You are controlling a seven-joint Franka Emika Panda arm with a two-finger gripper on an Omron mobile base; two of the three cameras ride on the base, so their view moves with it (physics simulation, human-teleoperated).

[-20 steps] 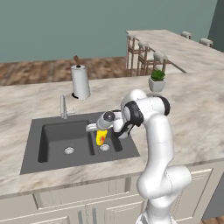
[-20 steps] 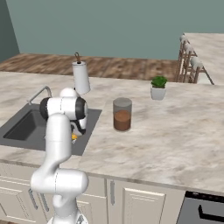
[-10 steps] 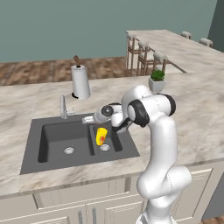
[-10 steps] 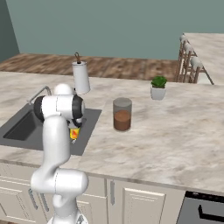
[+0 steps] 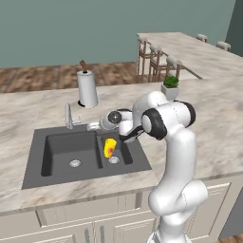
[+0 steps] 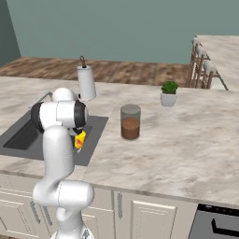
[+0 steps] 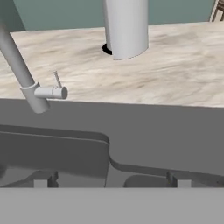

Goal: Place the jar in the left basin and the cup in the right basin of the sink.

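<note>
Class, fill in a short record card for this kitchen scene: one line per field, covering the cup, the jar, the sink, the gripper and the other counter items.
cup: yellow, in the right basin, near its drain
jar: upright on the counter, right of the sink
left basin: holds nothing
gripper: fingers apart, nothing between them, facing the tap
paper-towel roll: upright behind the sink
potted plant: on the counter, beyond the jar
</note>
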